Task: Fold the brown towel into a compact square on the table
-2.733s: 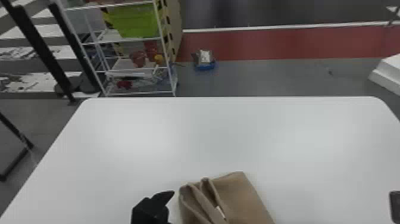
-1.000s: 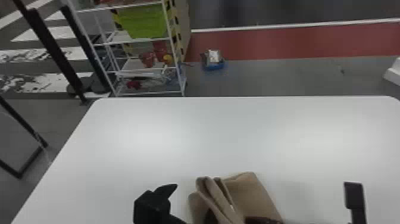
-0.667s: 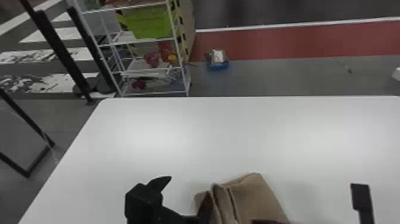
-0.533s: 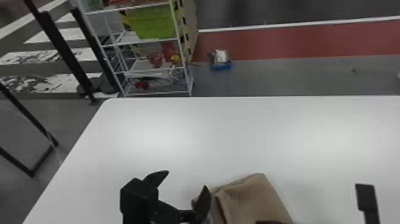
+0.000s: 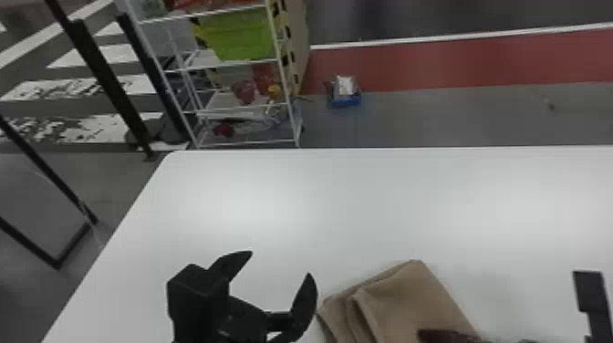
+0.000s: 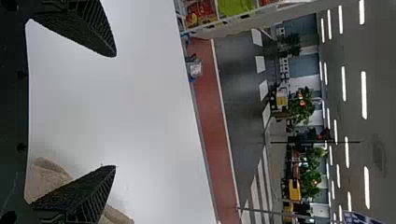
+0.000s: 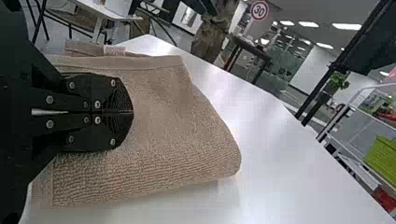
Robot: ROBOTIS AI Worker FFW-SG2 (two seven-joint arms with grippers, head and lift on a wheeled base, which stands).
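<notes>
the brown towel [image 5: 410,301] lies on the white table [image 5: 319,205], folded in overlapping layers with rounded folds along one side. beside it, toward the robot's left, the left gripper [image 5: 280,263] is released, its two curved black fingers spread wide. the right gripper [image 5: 428,335] is clenched over the towel, fingers meeting along a straight seam; whether any terry cloth is pinched between them, one cannot tell.
</notes>
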